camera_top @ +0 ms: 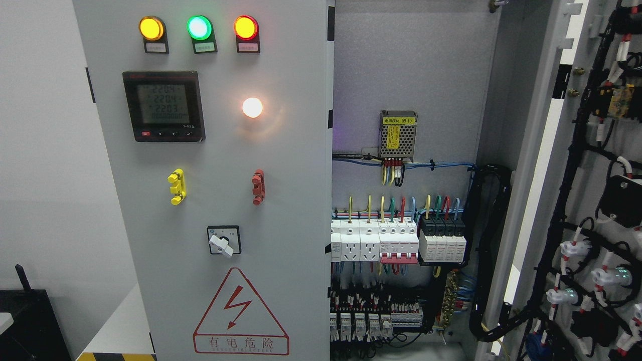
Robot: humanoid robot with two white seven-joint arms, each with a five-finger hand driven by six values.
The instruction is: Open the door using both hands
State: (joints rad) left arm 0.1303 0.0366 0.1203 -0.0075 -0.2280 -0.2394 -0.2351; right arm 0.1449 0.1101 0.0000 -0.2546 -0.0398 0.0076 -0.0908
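Note:
A grey electrical cabinet fills the head view. Its left door [281, 210] is closed and carries four lit lamps, a digital meter [164, 106], a yellow handle [177, 186], a red handle [258, 186], a rotary switch [223, 241] and a red warning triangle. The right door [597, 200] is swung wide open, its inner face with black wiring turned toward me. The opening between them shows breakers [396, 240] and coloured wires. Neither of my hands appears anywhere in the frame.
A small power supply [398, 133] hangs on the cabinet's back plate. A white wall stands at the left. A dark box [30, 326] sits at the lower left, next to a striped floor edge [115, 356].

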